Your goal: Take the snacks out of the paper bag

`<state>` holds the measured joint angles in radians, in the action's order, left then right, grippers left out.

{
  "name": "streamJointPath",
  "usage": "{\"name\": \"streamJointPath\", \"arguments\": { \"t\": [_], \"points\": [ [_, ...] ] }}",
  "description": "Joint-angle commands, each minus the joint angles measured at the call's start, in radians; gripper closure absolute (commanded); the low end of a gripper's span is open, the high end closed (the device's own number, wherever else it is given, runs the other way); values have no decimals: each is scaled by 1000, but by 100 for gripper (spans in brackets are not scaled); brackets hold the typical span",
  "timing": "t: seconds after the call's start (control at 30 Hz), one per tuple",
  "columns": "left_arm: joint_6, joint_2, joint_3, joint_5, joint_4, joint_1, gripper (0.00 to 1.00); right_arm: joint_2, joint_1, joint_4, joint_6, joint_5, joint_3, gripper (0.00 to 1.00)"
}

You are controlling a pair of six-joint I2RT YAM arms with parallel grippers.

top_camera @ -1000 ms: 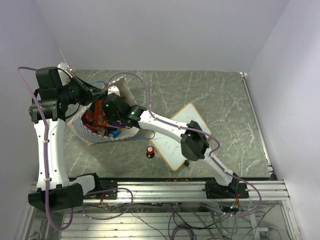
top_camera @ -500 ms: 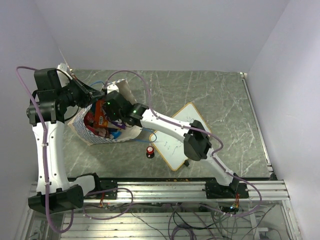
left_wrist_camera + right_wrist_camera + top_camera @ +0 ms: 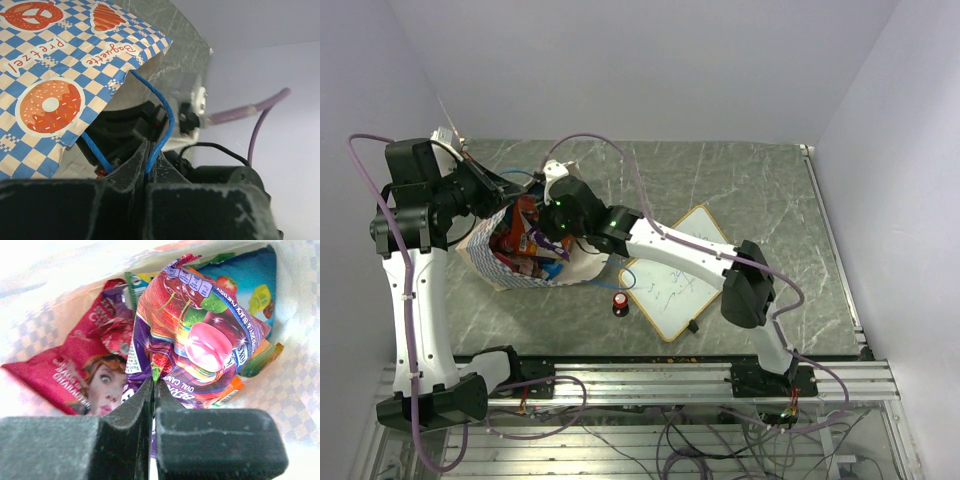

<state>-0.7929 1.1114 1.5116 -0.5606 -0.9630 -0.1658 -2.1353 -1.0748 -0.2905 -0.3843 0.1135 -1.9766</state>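
The cream paper bag (image 3: 525, 275) with a blue-and-white checkered band lies at the table's left, mouth up; it also shows in the left wrist view (image 3: 60, 75). My left gripper (image 3: 149, 162) is shut on its blue cord handle (image 3: 165, 115) and holds the rim up. My right gripper (image 3: 153, 385) is in the bag's mouth, shut on the edge of a purple-pink foil snack packet (image 3: 200, 335), which also shows from the top view (image 3: 542, 238). Below it in the bag lie a red-pink packet (image 3: 80, 365), a blue packet (image 3: 250, 285) and a green-orange one (image 3: 255, 365).
A wood-framed whiteboard (image 3: 685, 270) lies right of the bag. A small red-topped black knob (image 3: 620, 301) stands in front of the bag. The left wall is close behind the left arm. An aluminium rail (image 3: 650, 378) runs along the near edge.
My right gripper has drawn back and up from deep inside the bag to its mouth, with the purple-pink packet in it. The left gripper keeps its hold on the handle.
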Motion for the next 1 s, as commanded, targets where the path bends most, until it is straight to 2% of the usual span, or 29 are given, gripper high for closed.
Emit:
{"name": "streamJointPath", "arguments": {
  "t": [0.0,0.43,0.67,0.8,0.97],
  "points": [
    [-8,-24,34,-17,3,6,93,106,0,122,-10,-67,58,100],
    [22,23,127,13,-22,5,93,232,4,86,-60,-194,144,100],
    [32,37,105,7,-17,5,93,392,6,37,-72,-195,250,100],
    [47,62,126,10,-22,5,93,467,6,-44,-28,-151,248,100],
    [59,78,134,16,-28,6,93,562,12,-112,24,16,235,100]
  ]
}}
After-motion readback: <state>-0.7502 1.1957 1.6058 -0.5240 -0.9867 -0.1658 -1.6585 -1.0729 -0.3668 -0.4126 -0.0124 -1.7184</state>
